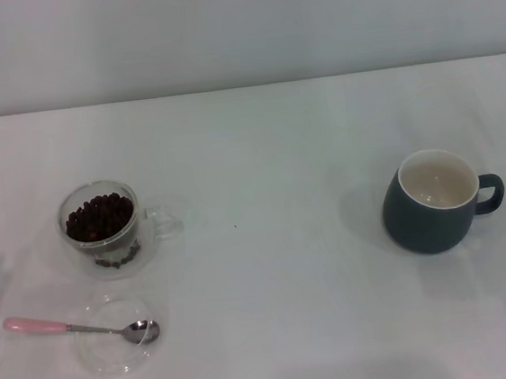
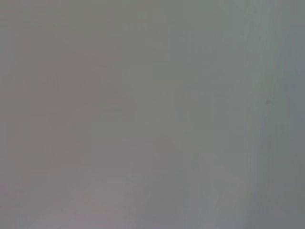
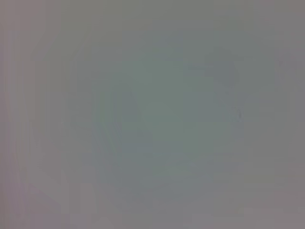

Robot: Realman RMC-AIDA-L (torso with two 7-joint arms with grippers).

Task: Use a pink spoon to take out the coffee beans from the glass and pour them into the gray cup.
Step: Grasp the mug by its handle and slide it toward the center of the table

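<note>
One glass (image 1: 101, 222) of coffee beans (image 1: 99, 215), one pink spoon (image 1: 82, 328) across one dish (image 1: 108, 359), one gray cup (image 1: 435, 201); neither gripper shows, so their state cannot be told.

A white table (image 1: 258, 153) runs back to a plain pale grey wall (image 1: 236, 24) under soft, even light
</note>
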